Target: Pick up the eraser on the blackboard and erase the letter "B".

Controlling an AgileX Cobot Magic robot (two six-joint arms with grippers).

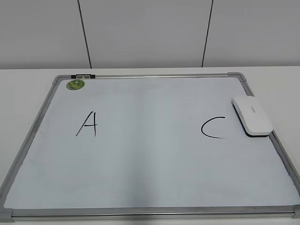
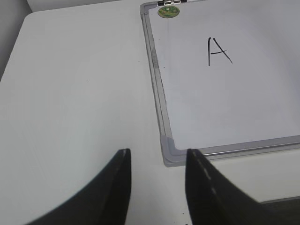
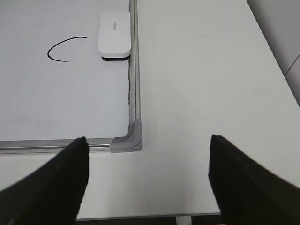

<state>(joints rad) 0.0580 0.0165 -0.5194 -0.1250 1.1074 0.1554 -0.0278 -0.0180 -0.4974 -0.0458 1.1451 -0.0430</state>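
We find the blackboard (image 1: 150,213) lying flat on the white table (image 2: 70,93), its pale face carrying only two letters: a black "A" (image 1: 88,124) on the left half and a black "C" (image 1: 213,128) on the right. Between them the surface is bare; we see no letter "B" anywhere in the three views, so that stretch reads as already wiped. We judge the task all but finished.

The eraser (image 1: 252,116) rests dark side down on the board's right edge, just beside the "C" and close against the grey frame. That spot looks like a parking place, clear of the remaining letters so nothing else gets smudged.

Left gripper (image 2: 157,157): fingers parted a modest way, nothing between them, hovering over the table just outside the board's near left corner. Right gripper (image 3: 147,143): spread wide, also empty, hanging above the near right corner, well apart from the eraser. Both arms sit off the board, which we take as a retreat or rest posture.

A small round green magnet (image 1: 75,84) sits in the board's far left corner, next to a dark clip on the top rail. The table is matte white and uncluttered. Behind it stand pale wall panels split by thin dark seams. Lighting is even, with soft shadows only.
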